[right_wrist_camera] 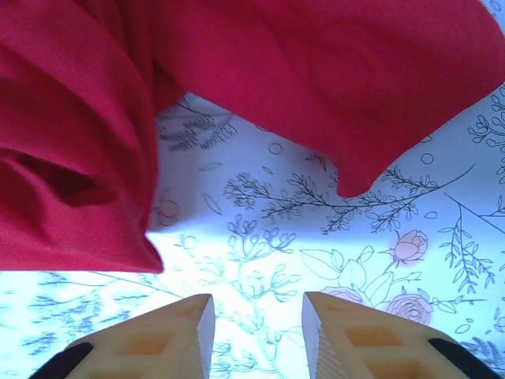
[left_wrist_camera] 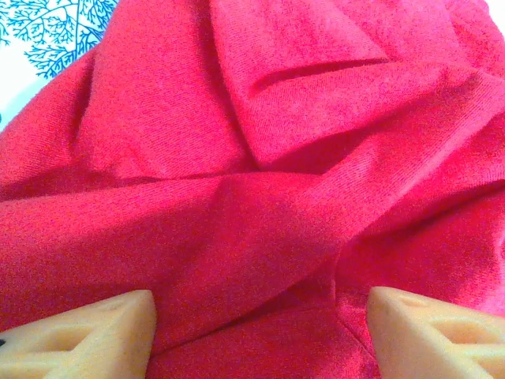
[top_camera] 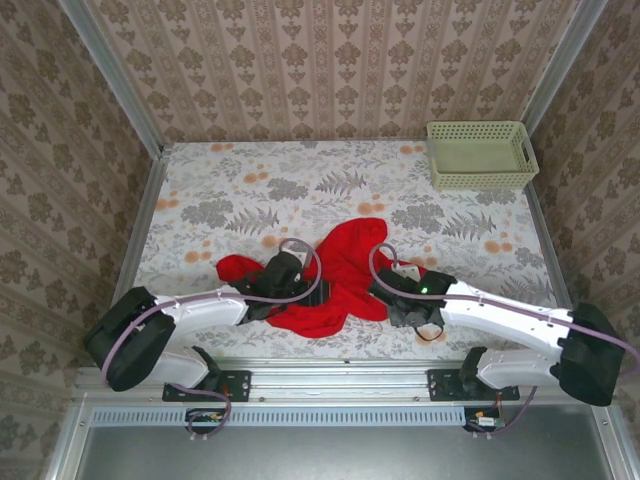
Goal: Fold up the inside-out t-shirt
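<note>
As I see it, t-shirt [top_camera: 335, 275]: crumpled on counter [top_camera: 250, 190]
left tool [left_wrist_camera: 260, 316]: apart, over t-shirt
right tool [right_wrist_camera: 256, 316]: apart, beside t-shirt

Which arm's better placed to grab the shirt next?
Left. The left hand, open, sits over the t-shirt, cloth between its fingers. The right hand, open, faces bare tablecloth, shirt edge beyond its tips.

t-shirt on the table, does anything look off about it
The t-shirt lies crumpled in a heap near the front edge of the table, with deep folds and one part trailing left, not spread flat. Nothing looks torn or spilled; the green basket stands upright in the far right corner.
</note>
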`<action>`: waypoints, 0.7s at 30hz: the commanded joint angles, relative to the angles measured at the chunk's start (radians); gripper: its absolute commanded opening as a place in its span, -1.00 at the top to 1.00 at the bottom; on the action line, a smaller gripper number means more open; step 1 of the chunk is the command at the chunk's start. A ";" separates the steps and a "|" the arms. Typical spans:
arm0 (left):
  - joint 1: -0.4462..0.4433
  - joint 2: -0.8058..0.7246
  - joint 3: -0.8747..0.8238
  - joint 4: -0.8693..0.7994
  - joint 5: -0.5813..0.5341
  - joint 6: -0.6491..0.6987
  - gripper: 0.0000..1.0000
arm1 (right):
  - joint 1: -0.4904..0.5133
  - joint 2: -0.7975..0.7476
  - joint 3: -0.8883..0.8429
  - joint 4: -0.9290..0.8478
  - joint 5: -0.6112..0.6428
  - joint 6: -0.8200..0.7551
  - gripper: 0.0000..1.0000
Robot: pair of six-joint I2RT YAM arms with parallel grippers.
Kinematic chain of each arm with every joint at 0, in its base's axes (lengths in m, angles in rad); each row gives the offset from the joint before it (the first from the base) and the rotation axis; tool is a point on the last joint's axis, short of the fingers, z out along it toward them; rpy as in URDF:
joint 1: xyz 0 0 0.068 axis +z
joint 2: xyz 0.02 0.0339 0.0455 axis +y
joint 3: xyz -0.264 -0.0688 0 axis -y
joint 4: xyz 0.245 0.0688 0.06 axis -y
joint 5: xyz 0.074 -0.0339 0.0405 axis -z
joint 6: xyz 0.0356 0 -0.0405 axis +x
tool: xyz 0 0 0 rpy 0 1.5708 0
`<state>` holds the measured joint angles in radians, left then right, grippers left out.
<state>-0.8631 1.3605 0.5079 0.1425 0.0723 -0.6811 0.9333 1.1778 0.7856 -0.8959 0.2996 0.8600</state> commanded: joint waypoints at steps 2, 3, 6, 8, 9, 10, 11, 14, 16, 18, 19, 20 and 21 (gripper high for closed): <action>0.000 -0.011 -0.009 0.023 0.007 -0.006 -0.45 | -0.009 -0.001 0.079 0.075 -0.058 -0.031 0.10; 0.000 -0.017 -0.011 0.021 0.004 -0.006 -0.46 | -0.023 0.016 0.072 0.128 -0.109 -0.039 0.09; -0.001 -0.036 -0.015 0.003 -0.007 -0.002 -0.48 | -0.052 0.040 0.030 0.253 -0.186 -0.007 0.02; 0.000 -0.048 -0.018 -0.004 -0.010 0.000 -0.49 | -0.071 0.058 0.029 0.245 -0.166 -0.003 0.01; 0.000 -0.052 -0.021 -0.006 -0.012 -0.001 -0.49 | -0.081 0.065 0.028 0.241 -0.159 -0.010 0.00; 0.001 -0.055 -0.023 -0.007 -0.012 -0.001 -0.50 | -0.084 0.070 0.024 0.243 -0.156 -0.016 0.00; 0.001 -0.055 -0.025 -0.007 -0.012 0.000 -0.51 | -0.089 0.074 0.018 0.247 -0.157 -0.018 0.00; 0.001 -0.054 -0.024 -0.008 -0.012 0.000 -0.51 | -0.093 0.098 0.003 0.266 -0.177 -0.024 -0.01; 0.001 -0.055 -0.024 -0.009 -0.014 -0.001 -0.51 | -0.092 0.115 -0.001 0.260 -0.179 -0.027 0.00; 0.002 -0.056 -0.025 -0.009 -0.014 -0.003 -0.51 | -0.097 0.127 -0.006 0.252 -0.174 -0.026 0.00; 0.001 -0.057 -0.026 -0.009 -0.015 -0.003 -0.51 | -0.098 0.129 -0.009 0.248 -0.173 -0.027 0.03; 0.003 -0.058 -0.026 -0.008 -0.015 -0.003 -0.52 | -0.100 0.132 -0.009 0.243 -0.170 -0.028 0.12; 0.003 -0.059 -0.026 -0.010 -0.017 -0.003 -0.52 | -0.099 0.130 -0.008 0.238 -0.168 -0.031 0.25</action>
<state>-0.8631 1.3205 0.4969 0.1493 0.0696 -0.6811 0.8402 1.2999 0.7876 -0.6456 0.1410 0.8413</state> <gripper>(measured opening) 0.758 0.398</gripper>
